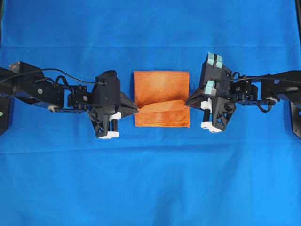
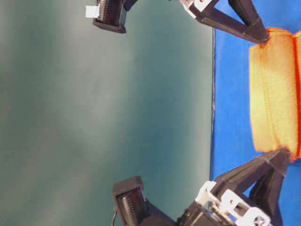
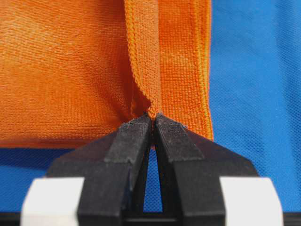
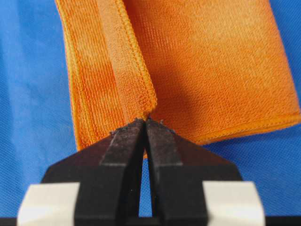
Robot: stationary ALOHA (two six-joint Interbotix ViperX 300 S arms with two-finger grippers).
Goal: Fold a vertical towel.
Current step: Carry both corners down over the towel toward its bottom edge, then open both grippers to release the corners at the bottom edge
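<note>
The orange towel (image 1: pixel 161 87) lies in the middle of the blue cloth, between my two arms. Its near part is turned up and over, and the stitched hem of that flap (image 1: pixel 162 107) runs across the towel from one gripper to the other. My left gripper (image 1: pixel 136 109) is shut on the hem's left end (image 3: pixel 151 110); in the left wrist view (image 3: pixel 153 117) the tips pinch the orange edge. At the right end my right gripper (image 1: pixel 187 101) is shut on the hem (image 4: pixel 146 112), its tips (image 4: pixel 145 120) closed on the cloth. The towel (image 2: pixel 275 89) runs nearly straight between the two holds.
A large blue cloth (image 1: pixel 150 188) covers the whole table under the towel. The black arms (image 1: pixel 42 89) (image 1: pixel 263 87) reach in from the left and right edges. A plain green wall (image 2: pixel 103 113) stands behind the table in the table-level view.
</note>
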